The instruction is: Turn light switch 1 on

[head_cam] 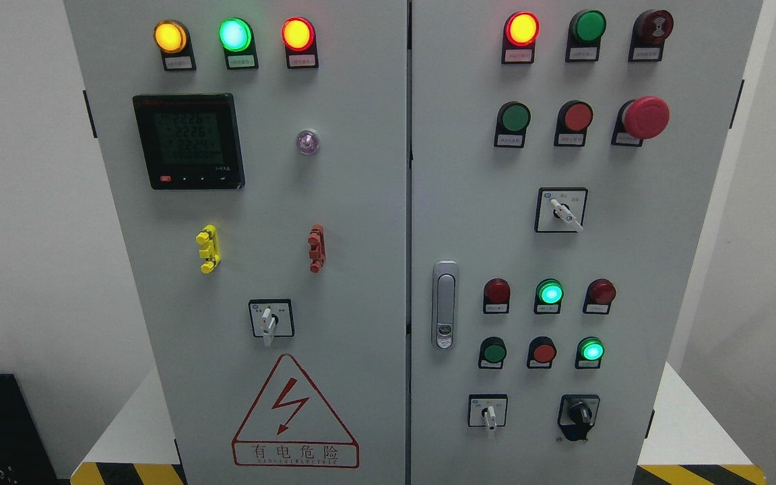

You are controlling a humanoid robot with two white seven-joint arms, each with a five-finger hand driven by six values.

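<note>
Cabinet [361,222], rotary switches [271,319] untouched, no hands visible

No part of the robot's body appeared in the head view: no arm, hand, finger, casing, cable, screw or marking came in from either lower corner or along the bottom edge. With both arms out of the picture, its colours, shapes and surface details could not be told.
</note>
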